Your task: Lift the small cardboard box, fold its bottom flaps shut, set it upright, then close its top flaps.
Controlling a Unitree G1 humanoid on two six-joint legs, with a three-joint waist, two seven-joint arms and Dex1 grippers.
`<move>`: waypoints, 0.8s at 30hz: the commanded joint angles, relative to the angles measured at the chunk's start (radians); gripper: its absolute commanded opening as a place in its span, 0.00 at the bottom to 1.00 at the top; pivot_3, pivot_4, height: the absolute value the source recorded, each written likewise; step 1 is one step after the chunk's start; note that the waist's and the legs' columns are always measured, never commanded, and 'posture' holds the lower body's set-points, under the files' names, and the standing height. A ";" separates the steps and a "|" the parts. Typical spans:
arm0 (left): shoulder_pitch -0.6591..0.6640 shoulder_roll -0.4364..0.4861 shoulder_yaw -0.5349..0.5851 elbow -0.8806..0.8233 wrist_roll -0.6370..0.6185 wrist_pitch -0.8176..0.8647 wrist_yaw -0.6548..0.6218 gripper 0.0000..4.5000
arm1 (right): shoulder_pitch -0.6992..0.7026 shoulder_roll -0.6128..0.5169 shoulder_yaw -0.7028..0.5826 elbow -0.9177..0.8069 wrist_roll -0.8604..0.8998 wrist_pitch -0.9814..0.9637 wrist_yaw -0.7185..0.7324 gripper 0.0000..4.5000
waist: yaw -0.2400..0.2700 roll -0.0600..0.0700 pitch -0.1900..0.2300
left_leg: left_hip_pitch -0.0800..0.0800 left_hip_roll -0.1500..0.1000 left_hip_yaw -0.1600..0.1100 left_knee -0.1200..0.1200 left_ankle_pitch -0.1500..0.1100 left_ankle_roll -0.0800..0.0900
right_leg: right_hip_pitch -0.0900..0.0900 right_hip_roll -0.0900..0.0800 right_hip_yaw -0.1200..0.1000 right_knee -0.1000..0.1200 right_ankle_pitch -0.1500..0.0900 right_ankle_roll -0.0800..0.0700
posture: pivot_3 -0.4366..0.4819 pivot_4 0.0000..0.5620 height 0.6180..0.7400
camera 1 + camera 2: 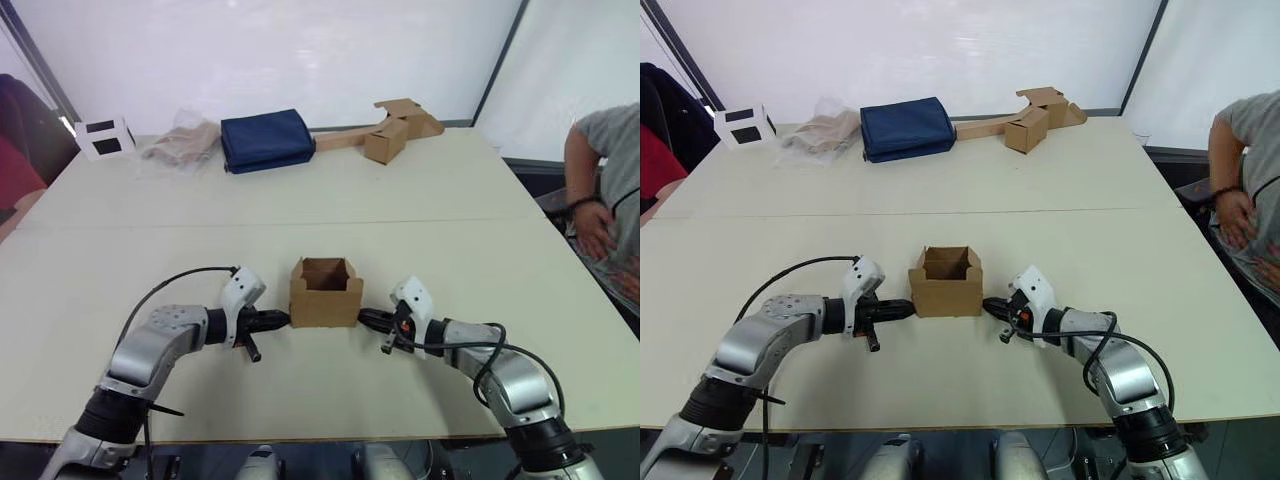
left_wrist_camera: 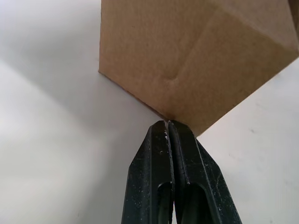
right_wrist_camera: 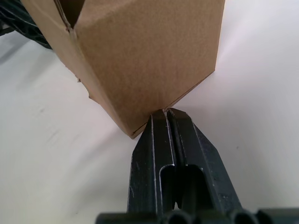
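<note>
- Left gripper [image 1: 278,320] has its fingers pressed together with nothing between them, tips touching the left wall of the small cardboard box [image 1: 325,293] low down.
- Right gripper [image 1: 367,318] mirrors it, fingers together and empty, tips against the right wall near the base.
- Box stands on the table [image 1: 330,190] between both grippers, at the near middle, open end up, its top flaps [image 1: 326,271] still standing.
- Judged step: squaring the box from both sides before closing its top flaps.
- Press evenly and straight inward; uneven force would probably spin or tip the box.
- Contact sits low, so raise the grippers next to reach the top flaps.
</note>
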 commanded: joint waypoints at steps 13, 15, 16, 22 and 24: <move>-0.240 0.070 0.139 0.041 -0.158 0.057 -0.124 0.02 | -0.178 -0.074 -0.141 -0.080 0.194 0.094 0.054 0.00 | -0.001 0.000 0.000 | 0.000 0.000 0.000 0.000 0.000 0.000 | 0.001 0.000 -0.001 -0.001 0.000 0.000 | 0.48 0.27 1.00; -0.256 0.064 0.123 0.049 -0.157 0.055 -0.131 0.02 | -0.192 -0.065 -0.133 -0.095 0.206 0.105 0.043 0.00 | -0.003 0.000 0.000 | 0.000 0.000 0.000 0.000 0.000 0.000 | 0.001 0.000 -0.001 -0.002 0.000 0.000 | 0.48 0.27 1.00; -0.266 0.058 0.115 0.058 -0.153 0.050 -0.133 0.02 | -0.199 -0.060 -0.128 -0.099 0.211 0.111 0.039 0.00 | -0.003 0.000 0.000 | 0.000 0.000 0.000 0.000 0.000 0.000 | 0.001 0.000 -0.001 -0.002 0.000 0.000 | 0.48 0.27 1.00; -0.305 0.027 0.049 0.111 -0.104 0.000 -0.149 0.02 | -0.224 -0.061 -0.060 -0.092 0.179 0.096 0.054 0.00 | -0.001 0.000 0.000 | 0.000 0.000 0.000 0.000 0.000 0.000 | 0.001 0.000 -0.001 -0.001 0.000 0.000 | 0.48 0.27 1.00; -0.312 0.020 0.035 0.119 -0.094 -0.010 -0.156 0.02 | -0.232 -0.063 -0.045 -0.084 0.168 0.086 0.055 0.00 | 0.000 0.000 0.000 | 0.000 0.000 0.000 0.000 0.000 0.000 | 0.001 0.000 -0.001 -0.002 0.000 0.000 | 0.48 0.27 1.00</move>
